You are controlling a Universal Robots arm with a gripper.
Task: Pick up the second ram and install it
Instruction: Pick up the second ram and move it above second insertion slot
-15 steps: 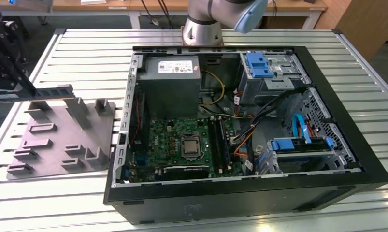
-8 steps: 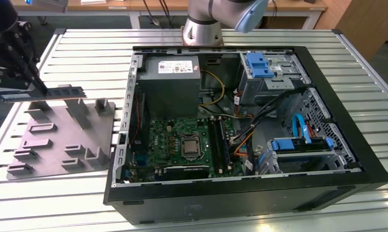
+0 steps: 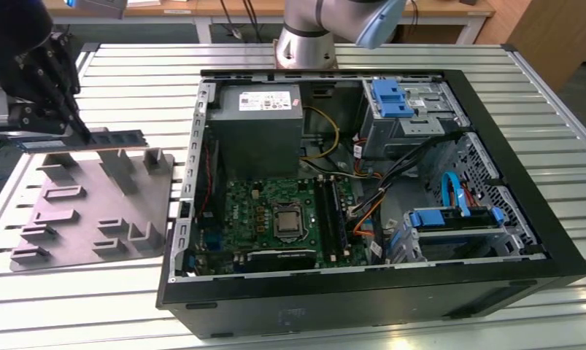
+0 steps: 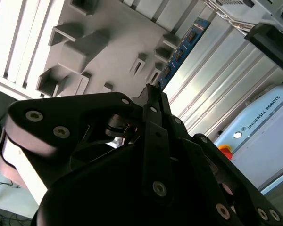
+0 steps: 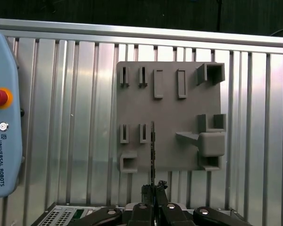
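Closest in the first wrist view, the black metal gripper is clenched, its two narrow fingers pinching the second ram near its middle. The ram is a slim, flat memory stick, seen here edge-on as a thin dark line. In the second wrist view its face shows a row of small square chips.

Beneath it lies a matte grey plastic fixture tray, square, with boxy upright posts and narrow rectangular slots. In the exterior view the ram sits level just above these posts.

The tray rests on a ribbed, shiny aluminium table. A pale blue pendant with a red button lies beside it.

Farther off stands an open black computer case with a green motherboard and a grey box-shaped power supply.
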